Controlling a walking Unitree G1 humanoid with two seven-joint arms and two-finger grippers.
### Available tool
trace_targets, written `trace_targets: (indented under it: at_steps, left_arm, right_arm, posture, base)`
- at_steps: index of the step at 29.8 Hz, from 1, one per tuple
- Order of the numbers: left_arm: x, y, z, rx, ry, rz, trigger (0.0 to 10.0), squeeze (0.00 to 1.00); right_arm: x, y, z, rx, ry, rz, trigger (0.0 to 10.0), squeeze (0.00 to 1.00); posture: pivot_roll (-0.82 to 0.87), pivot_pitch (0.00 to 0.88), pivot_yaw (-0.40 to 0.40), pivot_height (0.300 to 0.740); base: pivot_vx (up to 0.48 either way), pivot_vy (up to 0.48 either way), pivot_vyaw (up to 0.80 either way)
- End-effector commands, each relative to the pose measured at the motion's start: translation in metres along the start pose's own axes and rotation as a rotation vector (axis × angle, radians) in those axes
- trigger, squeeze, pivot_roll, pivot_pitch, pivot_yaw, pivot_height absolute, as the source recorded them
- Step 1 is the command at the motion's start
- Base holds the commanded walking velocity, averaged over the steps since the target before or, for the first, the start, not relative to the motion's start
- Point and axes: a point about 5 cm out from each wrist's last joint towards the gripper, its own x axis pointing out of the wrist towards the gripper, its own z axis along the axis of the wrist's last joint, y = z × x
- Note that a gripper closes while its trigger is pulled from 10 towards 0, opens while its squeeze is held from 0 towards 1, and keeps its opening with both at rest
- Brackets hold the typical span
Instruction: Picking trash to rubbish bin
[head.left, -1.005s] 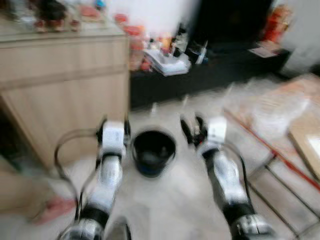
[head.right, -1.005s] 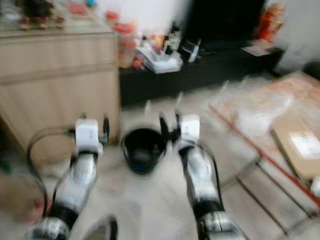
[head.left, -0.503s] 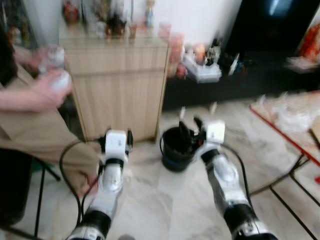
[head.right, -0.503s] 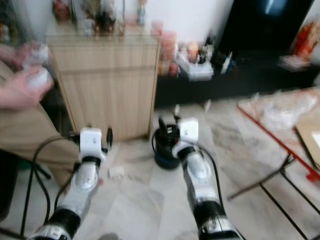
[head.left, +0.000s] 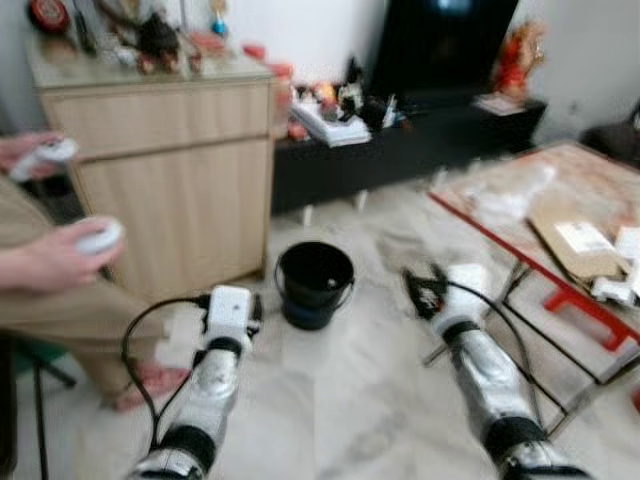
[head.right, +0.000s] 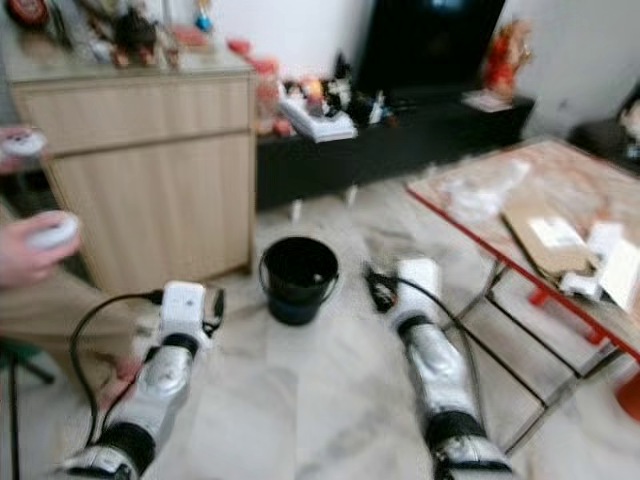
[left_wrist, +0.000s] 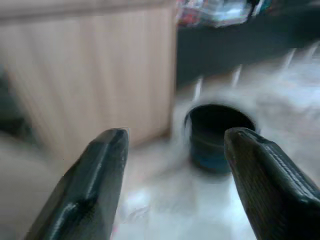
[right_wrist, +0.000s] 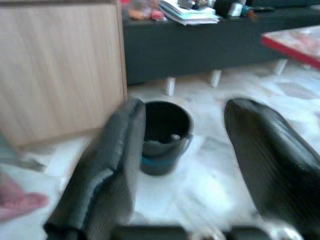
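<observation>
- A person sits on the far left, and a hand (head.left: 60, 255) holds a small white controller. Half a second ago the person took up more of the picture, so the robot's head has turned away to the right.
- The wooden cabinet (head.left: 170, 170) stands just behind the person. Its front edge is close to the left arm, so there is little room on that side.
- The left gripper (left_wrist: 172, 185) has its two black fingers spread wide apart with nothing between them. It points at the floor near the cabinet.
- The black bucket (head.left: 314, 283) is the rubbish bin. It sits on the pale floor just in front of the cabinet corner and between the two arms. A moment ago the right gripper was right over its rim; now the bin is a little way off from it.
- The right gripper (right_wrist: 182, 165) is spread open and holds nothing. I think its piece of trash has gone into the bin, where something small and pale (right_wrist: 174, 137) seems to lie.
- The floor in the middle gives good room to move.
- On the right stands a low table with a red edge (head.left: 520, 270) and thin metal legs. It carries cardboard and white bits that may be more trash. The right arm is near those legs and could bump them.
</observation>
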Motion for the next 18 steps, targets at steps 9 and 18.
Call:
trace_targets:
  at_steps: [9,18]
  left_arm:
    - [-0.013,0.0,-0.032,-0.001,0.171,-0.02,10.0,0.0]
    - [-0.032,-0.007,-0.064,-0.011,0.386,-0.113,10.0,0.0]
  right_arm:
    - [-0.031,-0.032,-0.047,0.088,0.208,-0.199,10.0,0.0]
    - [-0.056,-0.034,-0.08,0.155,0.329,-0.261,10.0,0.0]
  posture:
    - [0.15,0.0,-0.148,0.74]
    - [0.17,0.0,-0.124,0.74]
  base:
    - [0.388,0.0,0.0]
    - [0.16,0.0,0.0]
